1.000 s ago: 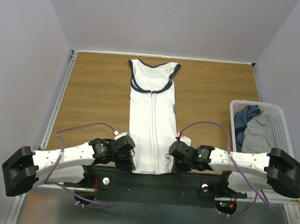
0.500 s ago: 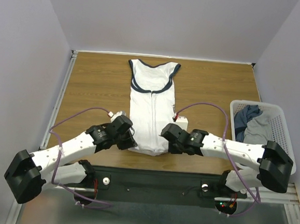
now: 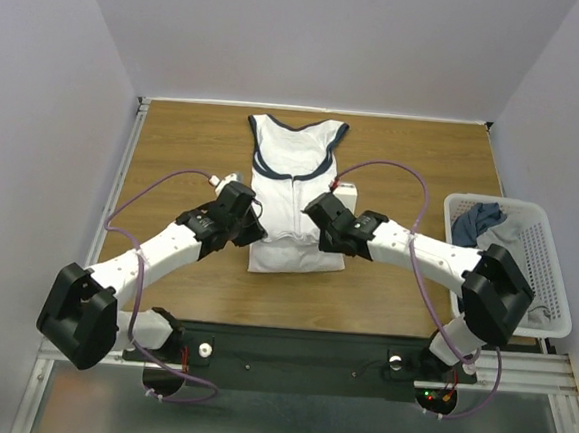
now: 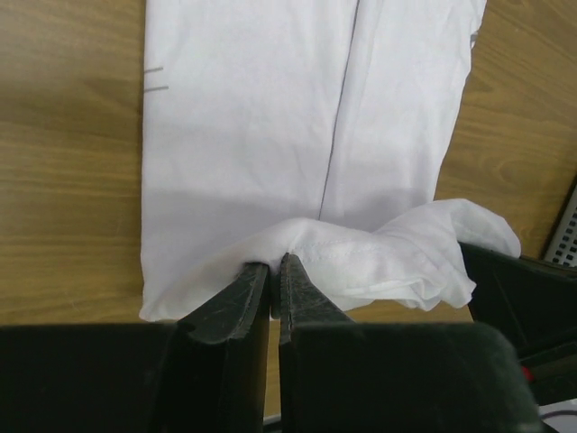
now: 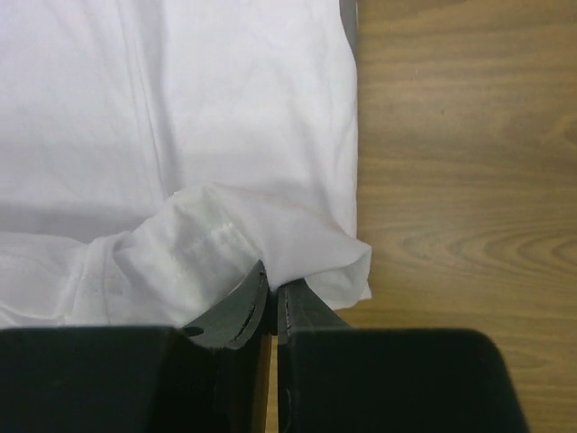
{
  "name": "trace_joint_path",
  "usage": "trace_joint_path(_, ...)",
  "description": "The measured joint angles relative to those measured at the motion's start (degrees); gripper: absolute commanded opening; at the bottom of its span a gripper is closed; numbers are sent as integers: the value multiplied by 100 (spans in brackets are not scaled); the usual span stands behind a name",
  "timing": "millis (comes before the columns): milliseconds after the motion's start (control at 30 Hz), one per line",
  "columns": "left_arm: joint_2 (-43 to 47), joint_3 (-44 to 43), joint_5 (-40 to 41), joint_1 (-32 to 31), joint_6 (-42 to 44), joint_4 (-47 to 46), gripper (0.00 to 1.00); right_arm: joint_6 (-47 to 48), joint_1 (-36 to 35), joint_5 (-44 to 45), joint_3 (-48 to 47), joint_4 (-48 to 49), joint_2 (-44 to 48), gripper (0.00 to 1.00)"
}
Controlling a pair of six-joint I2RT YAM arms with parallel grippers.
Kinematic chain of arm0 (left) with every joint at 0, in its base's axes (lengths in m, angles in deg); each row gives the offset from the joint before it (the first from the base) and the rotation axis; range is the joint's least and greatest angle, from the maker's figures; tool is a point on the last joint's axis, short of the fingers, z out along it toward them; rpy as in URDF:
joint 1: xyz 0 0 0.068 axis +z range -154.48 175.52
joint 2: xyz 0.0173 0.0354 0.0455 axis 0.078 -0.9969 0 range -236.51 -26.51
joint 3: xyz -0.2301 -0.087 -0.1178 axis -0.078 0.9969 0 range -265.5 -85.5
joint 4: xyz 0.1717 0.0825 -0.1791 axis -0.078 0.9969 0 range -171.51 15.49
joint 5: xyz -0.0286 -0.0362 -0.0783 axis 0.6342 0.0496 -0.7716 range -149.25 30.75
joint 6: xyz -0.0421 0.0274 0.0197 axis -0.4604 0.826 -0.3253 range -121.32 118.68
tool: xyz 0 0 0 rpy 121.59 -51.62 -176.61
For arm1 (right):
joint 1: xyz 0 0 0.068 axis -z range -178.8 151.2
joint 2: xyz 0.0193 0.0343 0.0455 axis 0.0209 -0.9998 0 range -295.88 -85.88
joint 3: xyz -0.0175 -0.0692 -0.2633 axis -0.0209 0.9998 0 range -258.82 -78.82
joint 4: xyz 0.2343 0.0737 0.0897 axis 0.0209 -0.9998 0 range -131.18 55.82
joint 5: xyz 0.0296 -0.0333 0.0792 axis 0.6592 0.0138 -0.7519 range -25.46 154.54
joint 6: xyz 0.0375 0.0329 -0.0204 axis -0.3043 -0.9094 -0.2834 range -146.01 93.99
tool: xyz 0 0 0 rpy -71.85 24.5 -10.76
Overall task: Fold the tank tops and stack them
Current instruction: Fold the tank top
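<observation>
The white tank top (image 3: 294, 187) with navy-edged neck and armholes lies lengthwise in the middle of the table, its bottom part folded up over its middle. My left gripper (image 3: 251, 229) is shut on the left corner of the hem (image 4: 297, 239). My right gripper (image 3: 317, 229) is shut on the right corner of the hem (image 5: 297, 248). Both hold the hem a little above the lower layer of cloth (image 4: 243, 126), which also shows in the right wrist view (image 5: 180, 99). Grey and dark blue tank tops (image 3: 481, 227) lie in the basket.
A white plastic mesh basket (image 3: 555, 288) stands at the right edge of the wooden table (image 3: 414, 166). Purple cables loop over both arms. A black rail (image 3: 299, 353) runs along the near edge.
Both grippers have carried the hem from the near table edge away toward the neck end, folding the bottom of the white top over its middle.
</observation>
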Motion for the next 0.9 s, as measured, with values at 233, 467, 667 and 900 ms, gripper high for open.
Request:
trace_joint_path(233, -535, -376, 74, 402, 304, -323, 0, 516, 420, 57, -833, 376, -752, 2)
trace_joint_path(467, -1147, -774, 96, 669, 448, -623, 0, 813, 737, 26, -1510, 627, -1355, 1)
trace_joint_path(667, -1589, -1215, 70, 874, 597, -713, 0, 946, 920, -57, -1856, 680, -1720, 0)
trace_joint_path(900, -1858, -1742, 15, 1073, 726, -732, 0, 1023, 1071, -120, -2144, 739, -1899, 0)
